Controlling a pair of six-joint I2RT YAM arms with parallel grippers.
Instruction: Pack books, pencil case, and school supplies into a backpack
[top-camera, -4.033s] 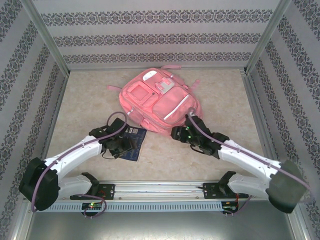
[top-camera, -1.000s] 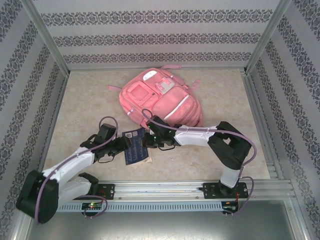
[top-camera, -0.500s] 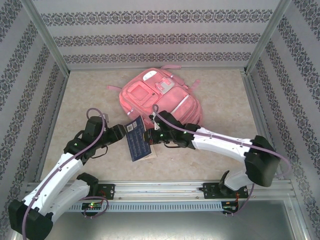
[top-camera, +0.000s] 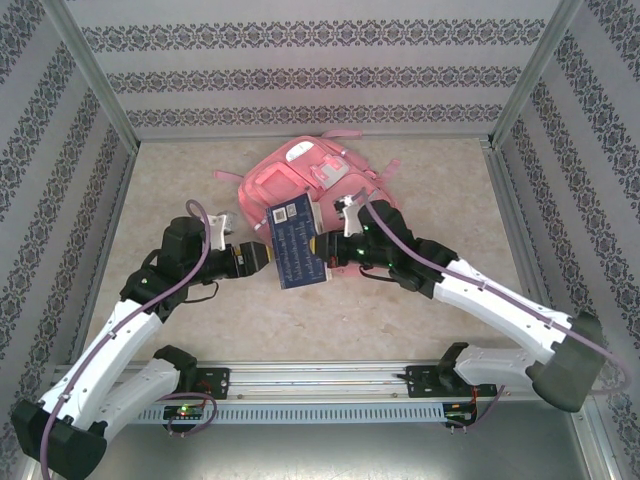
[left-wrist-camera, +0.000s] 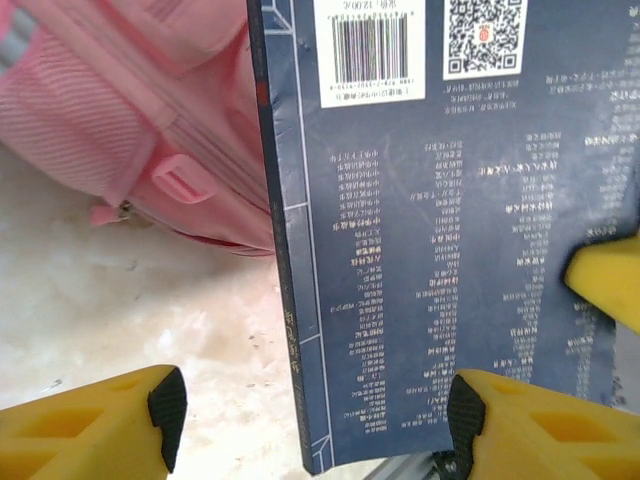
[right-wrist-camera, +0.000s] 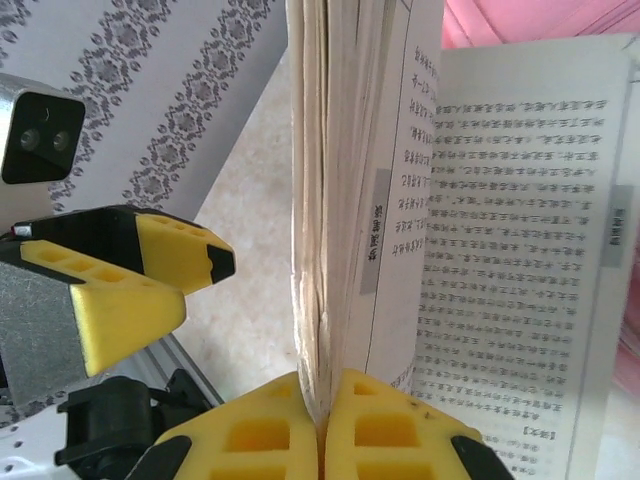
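One book in the air, carried by one arm.

- Left gripper: nearest item. Its fingers are spread wide and face the book's back cover, which carries a barcode and a square code. It is not clamped on anything.
- Right gripper: level with the left one, on the book's other side. Its fingers are pressed together on the page edges and bear the whole load. Some pages have fanned loose to its right.
- Book: navy with white print, lifted off the table between the two grippers. It stands roughly on edge, with its long axis running near to far and leaning a little left at the top.
- Backpack: pink, lying flat just beyond the book's far end. From overhead the book overlaps its near edge. Whether they touch, and where the opening sits, cannot be told.

Judgement: the backpack lies straight ahead of the book's far end, along its long axis. The right arm is the one placed to push it in, and it would need an open mouth first.
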